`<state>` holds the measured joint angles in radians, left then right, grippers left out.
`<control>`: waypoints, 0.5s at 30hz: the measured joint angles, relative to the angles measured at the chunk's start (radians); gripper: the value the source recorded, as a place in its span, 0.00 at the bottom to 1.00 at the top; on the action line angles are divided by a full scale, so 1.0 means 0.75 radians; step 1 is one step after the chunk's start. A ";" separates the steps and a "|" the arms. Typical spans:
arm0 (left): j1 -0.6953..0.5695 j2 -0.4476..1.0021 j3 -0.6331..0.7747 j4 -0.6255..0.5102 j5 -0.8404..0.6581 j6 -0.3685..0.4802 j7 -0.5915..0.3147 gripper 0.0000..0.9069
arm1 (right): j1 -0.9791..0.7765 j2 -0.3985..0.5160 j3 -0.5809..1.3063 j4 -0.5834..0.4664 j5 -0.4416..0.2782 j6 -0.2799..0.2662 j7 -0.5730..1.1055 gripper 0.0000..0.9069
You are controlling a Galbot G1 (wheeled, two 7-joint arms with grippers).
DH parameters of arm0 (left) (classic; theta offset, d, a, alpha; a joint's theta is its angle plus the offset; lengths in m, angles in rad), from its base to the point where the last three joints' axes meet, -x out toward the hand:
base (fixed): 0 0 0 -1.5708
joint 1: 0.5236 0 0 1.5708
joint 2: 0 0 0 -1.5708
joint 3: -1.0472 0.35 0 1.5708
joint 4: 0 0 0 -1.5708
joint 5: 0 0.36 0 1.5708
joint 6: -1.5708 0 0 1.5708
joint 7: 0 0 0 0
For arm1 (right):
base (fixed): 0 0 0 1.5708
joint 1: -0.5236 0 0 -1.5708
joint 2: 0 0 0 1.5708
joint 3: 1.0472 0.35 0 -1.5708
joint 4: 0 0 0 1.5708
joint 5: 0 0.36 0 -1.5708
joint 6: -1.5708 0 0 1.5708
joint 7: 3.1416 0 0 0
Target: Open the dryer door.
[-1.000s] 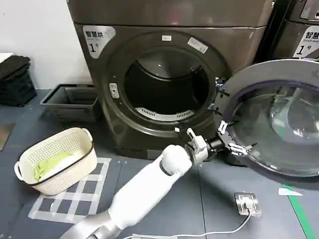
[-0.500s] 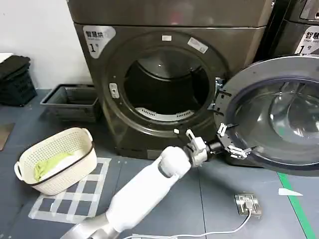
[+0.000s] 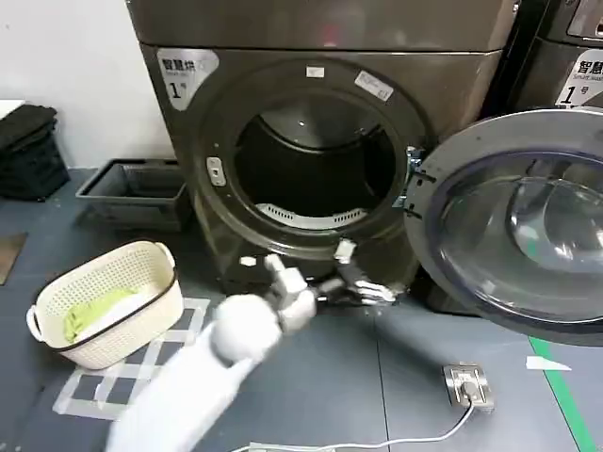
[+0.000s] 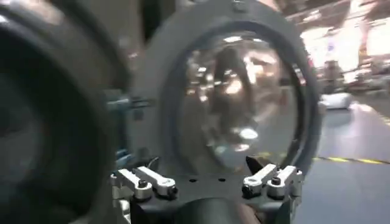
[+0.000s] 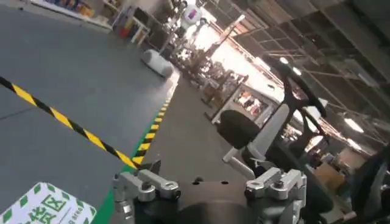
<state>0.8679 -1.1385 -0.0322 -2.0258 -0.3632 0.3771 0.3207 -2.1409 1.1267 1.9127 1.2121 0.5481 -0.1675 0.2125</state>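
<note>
The dryer door (image 3: pixel 443 169) stands swung wide open to the right of the bronze-grey machine, its grey inner face and bowl glass turned toward me. The round drum opening (image 3: pixel 316 165) is exposed and dark. My left gripper (image 3: pixel 364 286) hangs open in front of the machine's lower front, below the opening and left of the door, touching nothing. In the left wrist view the door (image 4: pixel 244 103) sits ahead of the open left gripper (image 4: pixel 201 167), apart from it. The right wrist view has my right gripper (image 5: pixel 207 176) open, facing the room with nothing between its fingers.
A cream basket (image 3: pixel 141 311) holding green cloth sits on the floor at the left, over a taped grid (image 3: pixel 132 377). Behind it are a grey crate (image 3: pixel 137 193) and a black stack (image 3: pixel 28 151). A plug block with cable (image 3: pixel 468 384) lies below the door. A darker second machine (image 3: pixel 565 56) stands at the right.
My left arm has swept back leftward, away from the door's lower edge to below the drum opening. The door has stayed swung open.
</note>
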 joint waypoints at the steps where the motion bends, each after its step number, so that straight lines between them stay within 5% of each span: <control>1: 0.042 0.027 -0.053 -0.034 0.000 0.014 -0.005 1.00 | 0.002 0.000 -0.003 0.004 0.000 0.000 0.000 1.00; 8: 0.280 0.124 -0.389 -0.200 -0.084 0.156 -0.098 1.00 | 0.009 -0.011 -0.006 0.040 0.003 -0.011 0.001 1.00; 15: 0.376 0.142 -0.731 -0.200 -0.373 0.376 -0.362 1.00 | 0.010 -0.017 -0.006 0.054 0.007 -0.012 0.000 1.00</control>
<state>1.1500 -1.0320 -0.5804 -2.1757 -0.6432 0.6593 0.0489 -2.1334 1.1138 1.9083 1.2524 0.5531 -0.1761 0.2125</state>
